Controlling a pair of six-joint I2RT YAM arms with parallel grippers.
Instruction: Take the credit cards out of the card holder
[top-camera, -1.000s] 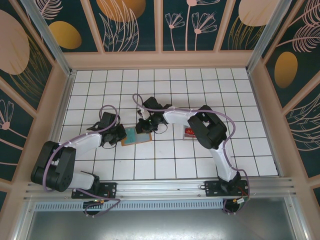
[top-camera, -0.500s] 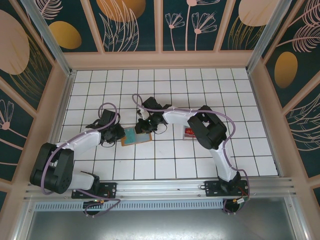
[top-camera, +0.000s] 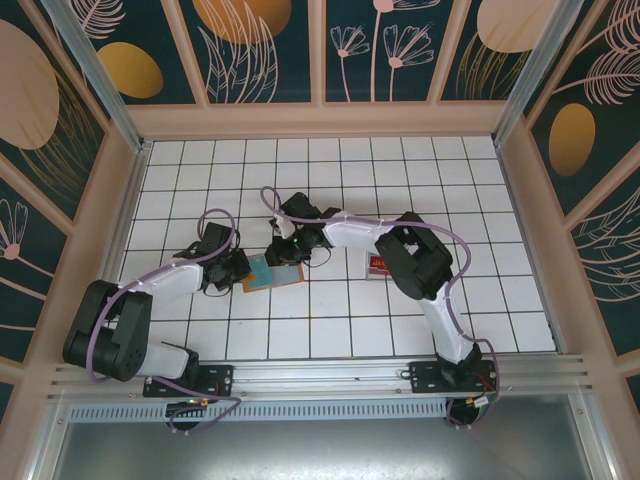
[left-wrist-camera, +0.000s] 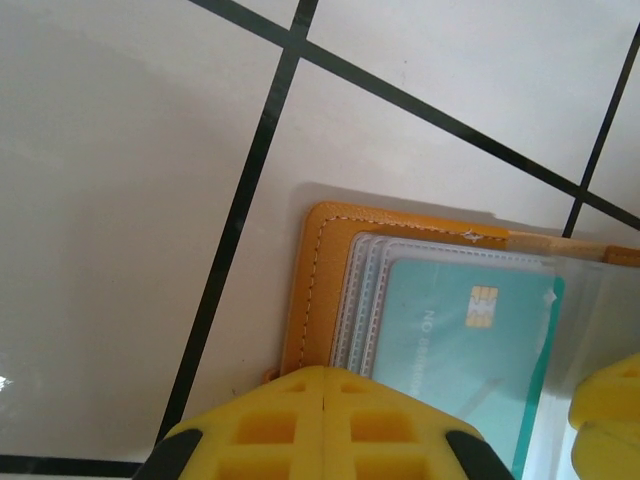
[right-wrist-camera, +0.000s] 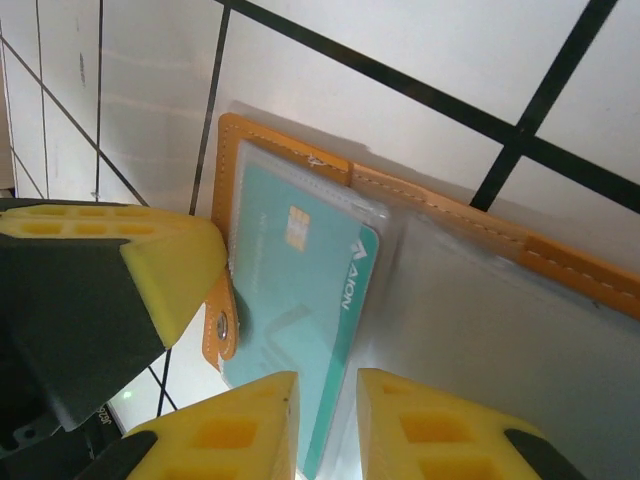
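The tan-orange card holder (top-camera: 285, 277) lies open on the tiled table between both grippers. A teal credit card (right-wrist-camera: 300, 300) with a gold chip sits in its clear pocket (left-wrist-camera: 450, 340). My left gripper (left-wrist-camera: 325, 385) is shut, its yellow tips touching over the holder's left stitched edge (left-wrist-camera: 310, 290), beside the snap tab (right-wrist-camera: 222, 325). My right gripper (right-wrist-camera: 328, 420) stands narrowly open, astride the teal card's near edge, with the card's corner running into the gap. In the top view the left gripper (top-camera: 238, 270) is left of the holder and the right gripper (top-camera: 290, 246) is above it.
A reddish card (top-camera: 378, 265) lies flat on the tiles to the right of the holder, beside the right arm's elbow. Wooden walls (top-camera: 320, 120) fence the white tiled table on three sides.
The right gripper has shifted slightly up and left over the holder. The left arm nudged back and forth beside the holder's left edge; the holder has stayed in place.
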